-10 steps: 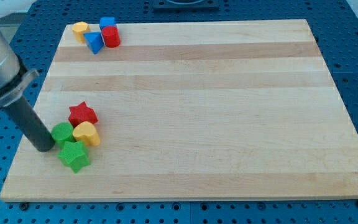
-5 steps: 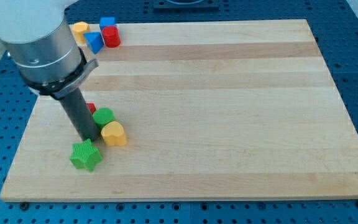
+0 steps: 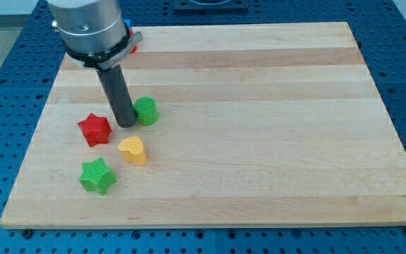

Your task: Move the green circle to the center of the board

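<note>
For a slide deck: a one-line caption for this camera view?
My tip presses the green circle's left side, with red star, yellow heart and green star left behind.

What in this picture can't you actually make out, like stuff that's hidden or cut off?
- Camera view: blocks at the board's top left corner are hidden behind the arm; only a red sliver and a bit of blue show.
- Whether my tip touches the green circle on its left: they meet in the image, contact unclear.
- The arm's upper part is cut off by the view's top.
</note>
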### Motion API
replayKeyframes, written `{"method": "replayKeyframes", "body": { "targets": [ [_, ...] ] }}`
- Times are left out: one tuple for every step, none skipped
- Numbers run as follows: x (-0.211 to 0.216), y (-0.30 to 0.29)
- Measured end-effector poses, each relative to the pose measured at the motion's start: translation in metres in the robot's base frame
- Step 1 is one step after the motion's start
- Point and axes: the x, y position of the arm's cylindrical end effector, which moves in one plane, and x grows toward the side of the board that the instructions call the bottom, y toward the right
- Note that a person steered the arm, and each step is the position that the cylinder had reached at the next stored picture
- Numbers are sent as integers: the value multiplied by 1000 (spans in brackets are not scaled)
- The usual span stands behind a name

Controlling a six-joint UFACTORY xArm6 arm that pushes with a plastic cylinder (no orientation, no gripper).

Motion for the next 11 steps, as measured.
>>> {"method": "replayKeyframes", "body": {
  "targets": [
    [-11, 3],
    [-31, 5],
    [-36, 14],
    [-34, 24],
    [-29, 33],
    [-20, 41],
    [-9, 48],
    [0, 61],
    [7, 73],
    [9, 88],
    [9, 98]
  ]
}}
